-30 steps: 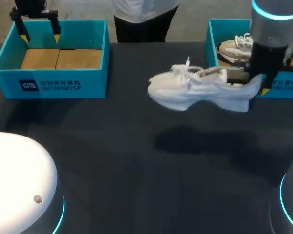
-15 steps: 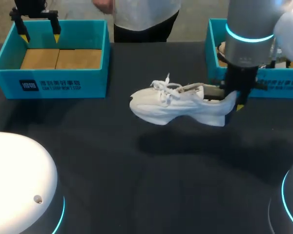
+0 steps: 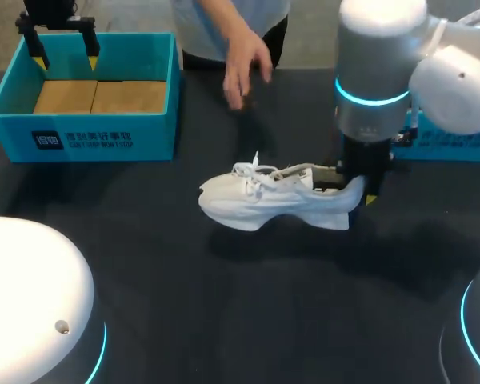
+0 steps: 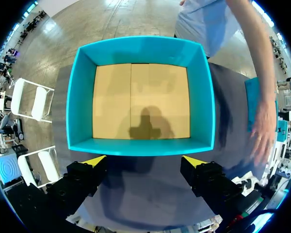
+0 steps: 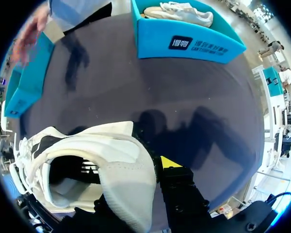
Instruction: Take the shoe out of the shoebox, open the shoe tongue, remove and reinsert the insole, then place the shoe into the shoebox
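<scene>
Over dark table (image 3: 160,268), chunky mesh shoe (image 3: 264,204)

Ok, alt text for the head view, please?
The right gripper holds a white sneaker by its heel at the middle of the dark table. A person's hand reaches over the far edge; the left gripper hangs, fingers open, above an empty teal shoebox.

The left gripper (image 4: 144,161) hangs with fingers spread over an open teal shoebox (image 4: 143,48) with a cardboard floor (image 4: 140,99). A person's hand (image 4: 264,128) reaches over the table beside the box.
</scene>
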Controlling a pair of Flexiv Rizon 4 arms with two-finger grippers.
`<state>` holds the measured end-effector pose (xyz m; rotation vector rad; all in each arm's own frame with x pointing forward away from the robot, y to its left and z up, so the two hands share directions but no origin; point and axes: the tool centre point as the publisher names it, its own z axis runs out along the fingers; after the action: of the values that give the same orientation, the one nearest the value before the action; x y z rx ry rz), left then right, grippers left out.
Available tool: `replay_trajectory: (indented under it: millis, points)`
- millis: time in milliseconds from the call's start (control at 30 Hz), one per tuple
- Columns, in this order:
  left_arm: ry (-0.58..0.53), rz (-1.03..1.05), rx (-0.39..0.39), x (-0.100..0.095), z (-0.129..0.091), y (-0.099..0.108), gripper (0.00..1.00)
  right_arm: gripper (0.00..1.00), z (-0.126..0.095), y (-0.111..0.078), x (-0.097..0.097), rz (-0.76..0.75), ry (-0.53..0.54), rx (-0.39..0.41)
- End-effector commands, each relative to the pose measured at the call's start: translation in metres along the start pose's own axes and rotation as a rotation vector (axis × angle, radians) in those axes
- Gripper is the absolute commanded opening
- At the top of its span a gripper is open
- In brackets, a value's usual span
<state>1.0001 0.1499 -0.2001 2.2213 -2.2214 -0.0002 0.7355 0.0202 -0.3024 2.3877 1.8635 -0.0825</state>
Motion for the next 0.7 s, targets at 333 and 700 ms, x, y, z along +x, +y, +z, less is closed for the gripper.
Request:
replay_trajectory:
  millis: [333, 700]
  points:
    - [0.0, 0.0, 0.0, 0.0, 0.0, 0.0, 1.0, 0.0, 0.052, -0.006, 0.021, -0.009, -0.02, -0.017]
    - [0.0, 0.0, 0.0, 0.0, 0.0, 0.0, 1.0, 0.0, 0.084, -0.003, 0.031, -0.001, -0.003, -0.019]
